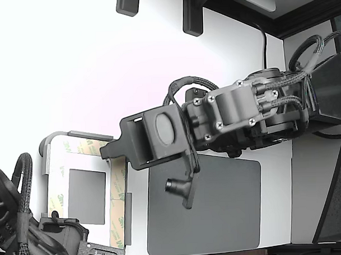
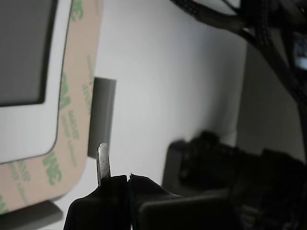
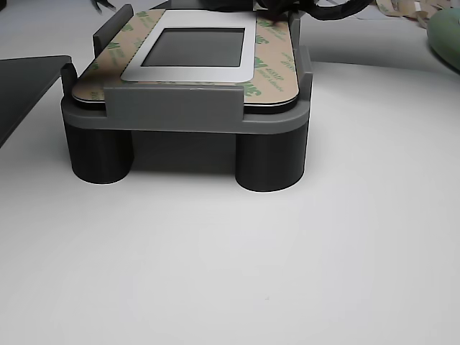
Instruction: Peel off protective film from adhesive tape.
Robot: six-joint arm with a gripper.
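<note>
The white panel (image 1: 59, 184) with a grey square centre (image 1: 86, 196) lies in a grey frame. The tan protective film (image 1: 116, 216) with green 3M logos lies flat along its edges, also in the wrist view (image 2: 72, 115) and the other view (image 3: 277, 61). The adhesive tape is hidden under the film. My gripper (image 1: 106, 151) hovers over the panel's edge on the exterior view's right. In the wrist view my gripper (image 2: 128, 178) is shut with nothing seen between the jaws. A thin metal tip (image 2: 103, 158) stands beside a grey frame clip (image 2: 103, 115), just off the film's rounded corner.
A large dark grey mat (image 1: 218, 215) lies to the exterior view's right of the frame. A second arm (image 1: 28, 233) sits at the lower left. The frame stands on black round legs (image 3: 269, 162). Loose whiter strips (image 3: 406, 11) lie at the back right in the other view.
</note>
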